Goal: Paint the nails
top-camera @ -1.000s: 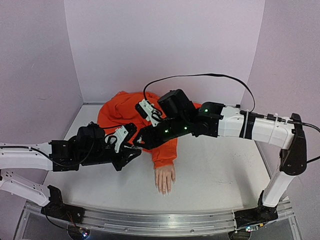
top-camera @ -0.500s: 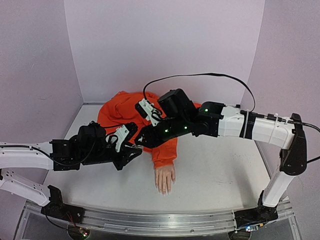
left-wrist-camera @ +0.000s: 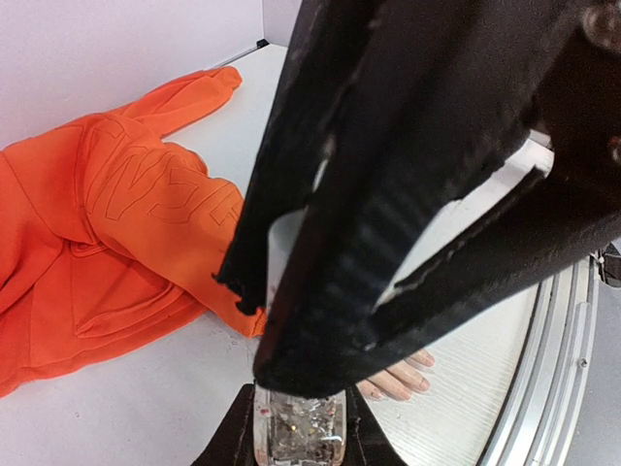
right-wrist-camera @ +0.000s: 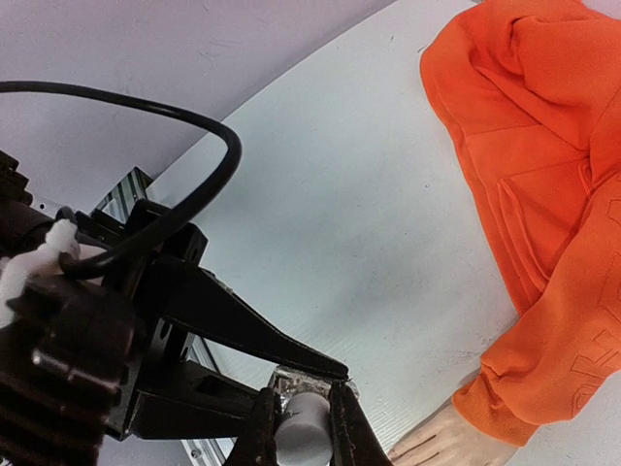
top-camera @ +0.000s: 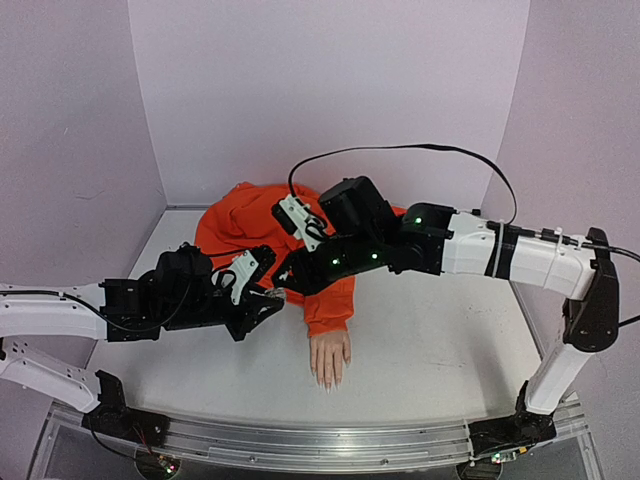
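The mannequin hand point(top-camera: 330, 360) lies on the table, fingers toward the near edge, with pale nails point(top-camera: 327, 384) at its tips and an orange sleeve point(top-camera: 329, 305). Its fingertips show in the left wrist view point(left-wrist-camera: 400, 377); part of the hand shows in the right wrist view point(right-wrist-camera: 441, 442). My left gripper point(top-camera: 272, 298) is shut on a small clear glitter bottle point(left-wrist-camera: 299, 427). My right gripper point(top-camera: 283, 287) is shut on the bottle's white cap point(right-wrist-camera: 303, 435). Both meet left of the sleeve cuff, above the table.
An orange hoodie point(top-camera: 250, 230) lies bunched at the back of the table point(top-camera: 440, 350). A metal rail point(top-camera: 320, 445) runs along the near edge. Purple walls stand on three sides.
Nearly nothing has moved. The right arm has shifted very slightly; both grippers stay together on the bottle and cap.
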